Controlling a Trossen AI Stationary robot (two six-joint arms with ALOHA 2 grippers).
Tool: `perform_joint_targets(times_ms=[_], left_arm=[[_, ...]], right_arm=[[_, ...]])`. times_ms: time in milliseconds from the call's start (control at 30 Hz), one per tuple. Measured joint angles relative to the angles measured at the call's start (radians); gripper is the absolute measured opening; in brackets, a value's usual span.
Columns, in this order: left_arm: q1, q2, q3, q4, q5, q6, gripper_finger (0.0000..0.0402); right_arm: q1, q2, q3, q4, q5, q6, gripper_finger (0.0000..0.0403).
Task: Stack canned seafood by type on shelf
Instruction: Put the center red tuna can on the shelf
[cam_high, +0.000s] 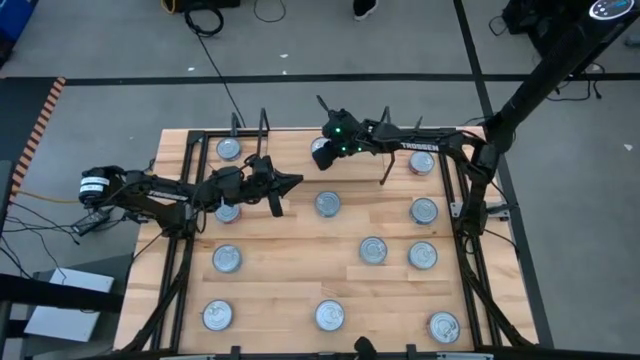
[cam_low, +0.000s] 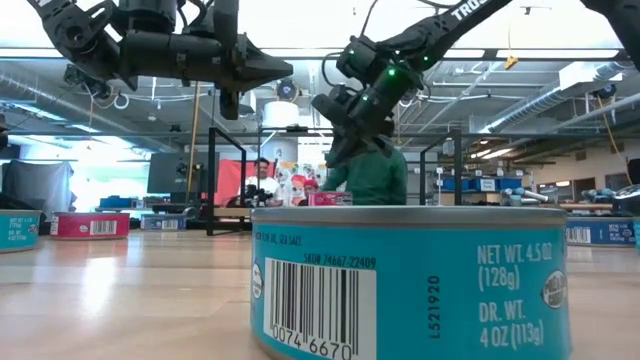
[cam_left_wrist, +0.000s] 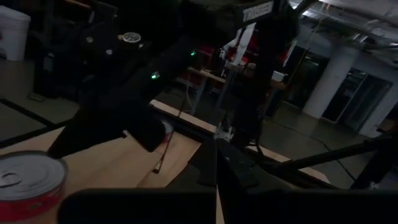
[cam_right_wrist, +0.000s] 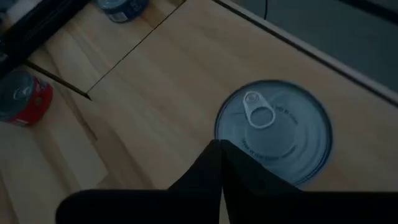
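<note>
The right gripper (cam_high: 322, 152), jaws pressed together, hovers over a flat round tin (cam_right_wrist: 273, 130) at the counter's (cam_high: 290, 280) 12 o'clock edge; unless they spread first, they may strike the smooth pull-tab lid and skid it away. The left gripper (cam_high: 290, 183) (jaws also together, empty) waits near 10 o'clock, other shiny-lidded tins (cam_high: 372, 250) scattered across the pale wood.

A wooden tabletop (cam_high: 300, 240) with black frame rails (cam_high: 172, 262) was seen on a grey floor (cam_high: 100, 50). Black cables (cam_high: 215, 30) were laid on that floor. In the low view, a person in a green top (cam_low: 375, 175) was seen in the room behind, under ceiling pipes (cam_low: 560, 110).
</note>
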Motion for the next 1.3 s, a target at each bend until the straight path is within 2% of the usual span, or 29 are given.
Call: perform_joint_targets(times_ms=[367, 533, 733, 967, 1300], left_arm=[[0.020, 0.000, 0.000, -0.010, 0.000, -0.021, 0.0001], [0.024, 0.000, 0.000, -0.009, 0.000, -0.020, 0.0001], [0.025, 0.000, 0.000, -0.007, -0.001, -0.020, 0.0001], [0.025, 0.000, 0.000, -0.008, -0.003, -0.021, 0.0001], [0.025, 0.000, 0.000, -0.010, -0.003, -0.022, 0.0001]], right_arm=[[-0.012, 0.002, 0.197, -0.174, 0.000, -0.271, 0.0004], [-0.031, 0.023, 0.204, -0.179, -0.050, -0.274, 0.0002], [-0.018, 0.108, 0.215, -0.287, -0.079, -0.258, 0.0001], [-0.021, 0.186, 0.266, -0.319, -0.018, -0.255, 0.0001], [-0.060, 0.210, 0.272, -0.418, -0.030, -0.239, 0.0001]])
